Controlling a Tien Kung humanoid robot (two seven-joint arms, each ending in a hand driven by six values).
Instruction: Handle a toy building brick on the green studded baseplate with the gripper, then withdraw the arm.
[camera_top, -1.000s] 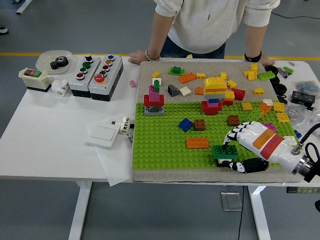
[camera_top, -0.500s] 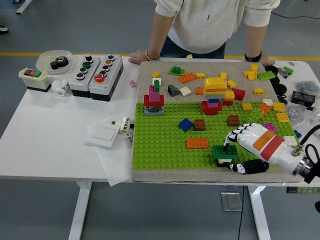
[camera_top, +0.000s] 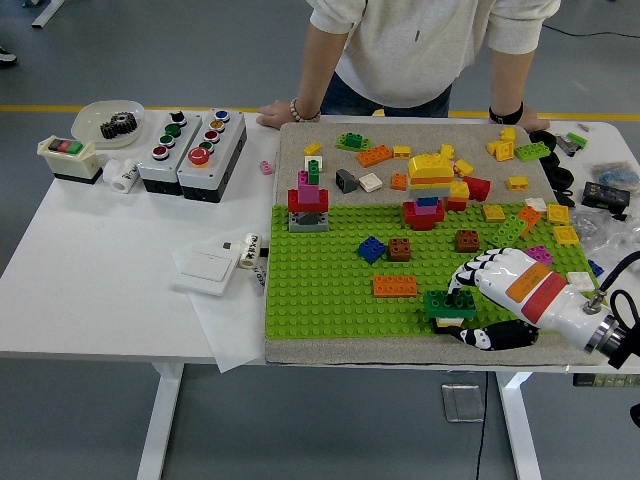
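Observation:
The green studded baseplate lies on a beige mat on the white table. A dark green brick sits near the plate's front edge, right of centre. My right hand, white with black finger joints, comes in from the lower right and is shut on this brick: the fingers curl over its top and right side, the thumb lies below it at the plate's front edge. An orange brick lies just left of it. The left arm is out of view.
Blue and brown bricks, a red stack and a red-yellow stack stand on the plate. Loose bricks cover the mat behind. Button boxes and a bowl sit far left. A person leans both hands on the far edge.
My right hand has drifted very slightly to the right along with the forearm; its hold on the dark green brick is the same. Nothing else has moved.

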